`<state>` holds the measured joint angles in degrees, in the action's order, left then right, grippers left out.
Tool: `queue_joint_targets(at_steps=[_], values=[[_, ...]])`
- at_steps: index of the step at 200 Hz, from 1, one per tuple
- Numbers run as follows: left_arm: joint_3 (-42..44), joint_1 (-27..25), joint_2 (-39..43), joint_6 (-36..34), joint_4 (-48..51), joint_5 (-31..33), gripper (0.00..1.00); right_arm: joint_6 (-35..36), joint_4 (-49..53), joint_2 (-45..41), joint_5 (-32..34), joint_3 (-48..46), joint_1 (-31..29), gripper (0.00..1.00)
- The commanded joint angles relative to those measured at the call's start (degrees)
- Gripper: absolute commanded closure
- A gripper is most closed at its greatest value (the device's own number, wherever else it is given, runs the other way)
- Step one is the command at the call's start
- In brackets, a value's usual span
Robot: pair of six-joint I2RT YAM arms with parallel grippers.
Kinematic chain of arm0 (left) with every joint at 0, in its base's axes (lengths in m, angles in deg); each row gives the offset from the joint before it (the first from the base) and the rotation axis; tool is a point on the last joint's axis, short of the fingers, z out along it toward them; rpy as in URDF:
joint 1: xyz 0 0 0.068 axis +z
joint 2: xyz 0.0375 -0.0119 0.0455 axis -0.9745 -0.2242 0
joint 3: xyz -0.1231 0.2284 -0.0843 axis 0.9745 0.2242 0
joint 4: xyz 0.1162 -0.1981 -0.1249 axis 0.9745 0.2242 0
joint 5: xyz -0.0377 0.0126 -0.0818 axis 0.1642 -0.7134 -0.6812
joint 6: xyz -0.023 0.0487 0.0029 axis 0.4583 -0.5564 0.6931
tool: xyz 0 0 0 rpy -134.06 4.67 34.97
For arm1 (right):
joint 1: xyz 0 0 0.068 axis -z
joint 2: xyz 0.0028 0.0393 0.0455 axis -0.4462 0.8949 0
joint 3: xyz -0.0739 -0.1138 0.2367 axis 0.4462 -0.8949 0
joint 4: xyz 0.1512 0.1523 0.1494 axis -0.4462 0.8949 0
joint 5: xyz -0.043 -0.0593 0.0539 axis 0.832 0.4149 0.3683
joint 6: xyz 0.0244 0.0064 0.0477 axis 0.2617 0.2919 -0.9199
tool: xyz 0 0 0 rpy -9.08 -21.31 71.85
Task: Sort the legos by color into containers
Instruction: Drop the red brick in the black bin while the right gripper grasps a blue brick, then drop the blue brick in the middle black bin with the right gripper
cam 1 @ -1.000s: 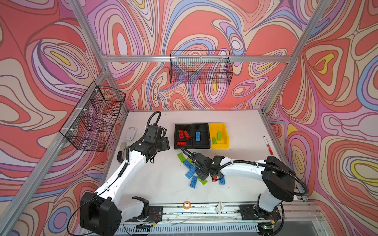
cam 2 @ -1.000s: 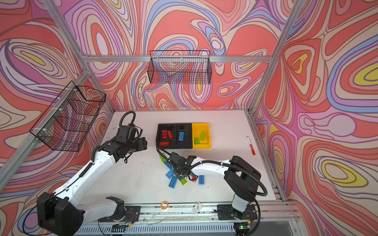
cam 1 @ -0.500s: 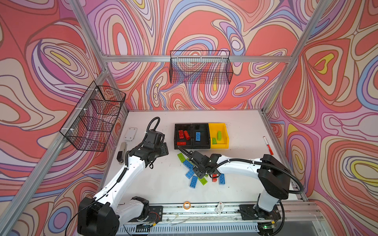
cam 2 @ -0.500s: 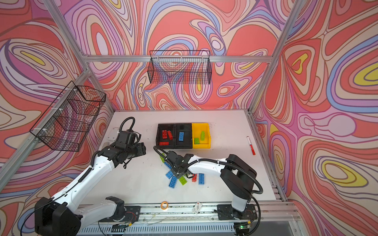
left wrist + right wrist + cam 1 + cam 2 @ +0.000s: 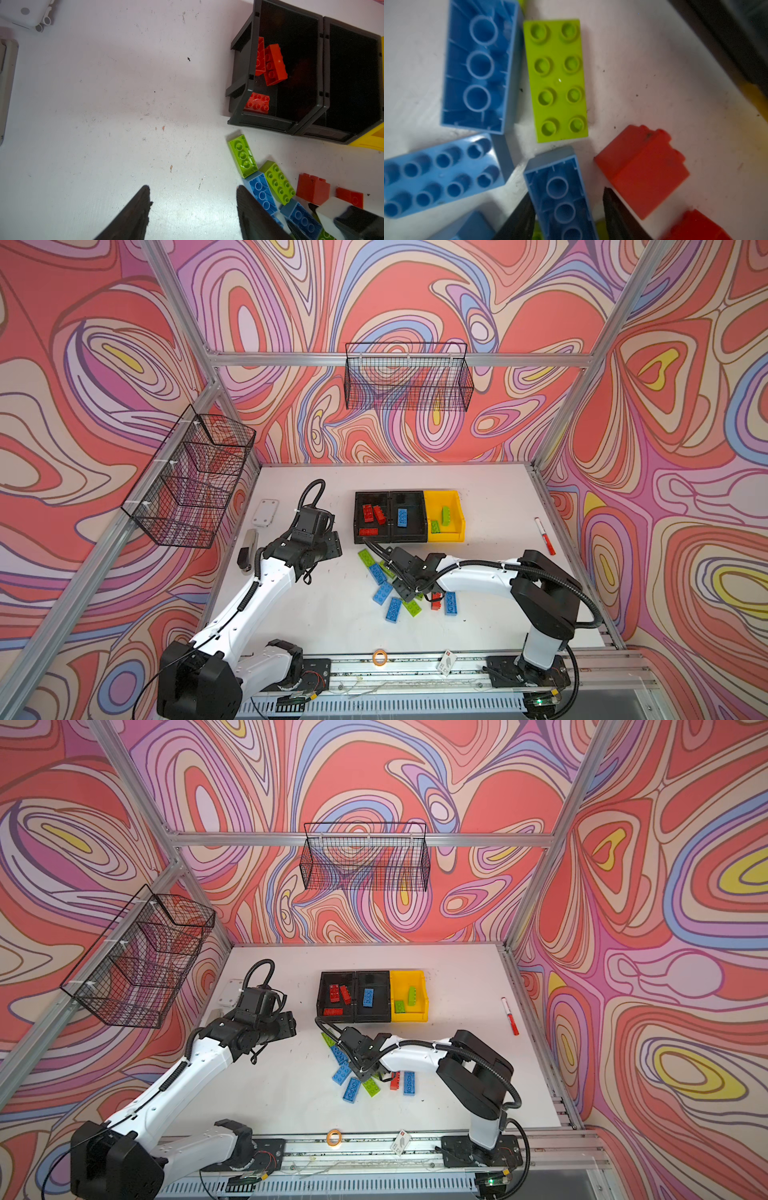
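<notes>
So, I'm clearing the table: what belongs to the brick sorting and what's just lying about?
Job: legos, two black bins, yellow bin.
Lying about: red marker, tape ring, grey tool, white plate, wire baskets.

Lime lego (image 5: 556, 81), yellow bin (image 5: 435, 504)

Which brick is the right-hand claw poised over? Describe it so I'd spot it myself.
On the white table, just in front of the three bins, lies a heap of loose bricks with the right gripper over it. Between its black fingers is a blue brick, hollow side up, beside a red brick.
</notes>
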<state>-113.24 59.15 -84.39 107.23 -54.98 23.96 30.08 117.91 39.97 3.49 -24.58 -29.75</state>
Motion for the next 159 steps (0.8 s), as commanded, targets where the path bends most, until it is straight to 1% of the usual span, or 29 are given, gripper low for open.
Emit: queue_joint_targets(at_steps=[1,25,38,52,68,80,82,95,140,159], values=[[-0.4,0.4,-0.5,0.2,0.8,1.0,0.31,-0.6,0.2,-0.3,0.9,-1.1,1.5,0.45],[-0.4,0.4,-1.2,0.2,0.3,0.5,0.31,-0.8,-0.2,-2.1,0.8,-1.8,3.1,0.45],[-0.5,0.4,-1.3,0.1,0.2,0.5,0.31,-0.5,-0.2,-2.5,0.9,-2.0,3.3,0.46],[-0.4,0.4,-1.2,0.1,0.1,0.6,0.31,-0.3,-0.4,-2.5,0.4,-1.9,3.4,0.50],[-0.3,0.4,-1.1,-0.1,0.0,0.7,0.32,-0.1,-1.1,-2.5,-1.2,-2.0,3.4,0.58],[-0.1,0.5,-1.0,-0.1,0.2,0.7,0.32,-0.2,-1.3,-2.5,-1.8,-2.0,3.4,0.63],[-0.1,0.4,-1.0,-0.1,0.2,0.7,0.32,-0.2,-1.3,-3.9,-1.9,-2.0,3.4,0.64],[0.2,0.5,-0.7,0.0,0.4,0.8,0.32,-0.1,-0.7,-5.5,-2.2,-2.0,3.4,0.68],[3.1,0.5,1.3,-1.4,0.9,0.1,0.32,0.6,3.3,-13.2,2.1,-0.8,3.5,0.71],[4.7,0.5,2.7,-2.2,1.1,-0.6,0.32,0.7,4.5,-15.2,2.8,1.8,5.3,0.71]])
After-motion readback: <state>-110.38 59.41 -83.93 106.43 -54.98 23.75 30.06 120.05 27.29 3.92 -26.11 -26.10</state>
